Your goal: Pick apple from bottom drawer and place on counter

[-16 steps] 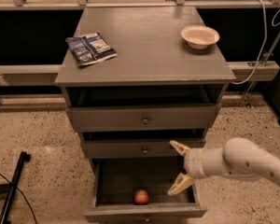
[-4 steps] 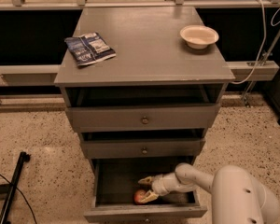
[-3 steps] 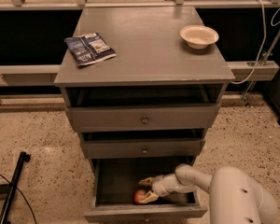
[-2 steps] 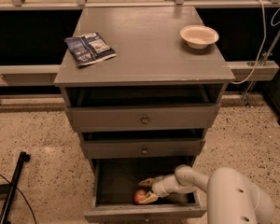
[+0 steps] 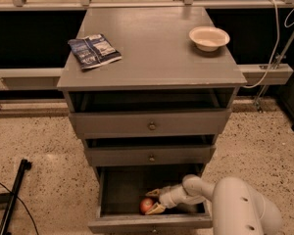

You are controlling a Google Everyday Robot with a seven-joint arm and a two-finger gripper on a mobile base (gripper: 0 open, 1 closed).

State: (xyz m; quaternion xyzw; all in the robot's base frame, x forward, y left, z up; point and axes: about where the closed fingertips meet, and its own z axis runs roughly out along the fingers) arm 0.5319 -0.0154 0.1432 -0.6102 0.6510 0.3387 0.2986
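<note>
The bottom drawer (image 5: 152,223) is pulled open at the foot of the grey cabinet, its inside dark. The small red-orange apple (image 5: 146,205) lies near the drawer's front, left of middle. My gripper (image 5: 155,200) reaches into the drawer from the right; its two cream fingers are spread, one above and one below the apple's right side, right next to it. I cannot tell if they touch it. The counter (image 5: 152,48) is the flat grey cabinet top above.
A blue snack bag (image 5: 93,50) lies on the counter's left and a cream bowl (image 5: 209,37) at its back right. Two shallower drawers with brass knobs (image 5: 151,126) sit above the open drawer. A black stand leg (image 5: 12,195) lies on the speckled floor at left.
Five seconds ago the gripper hung open above the drawer, right of the apple. It has since gone down into the drawer beside the apple; over the last second it has barely moved.
</note>
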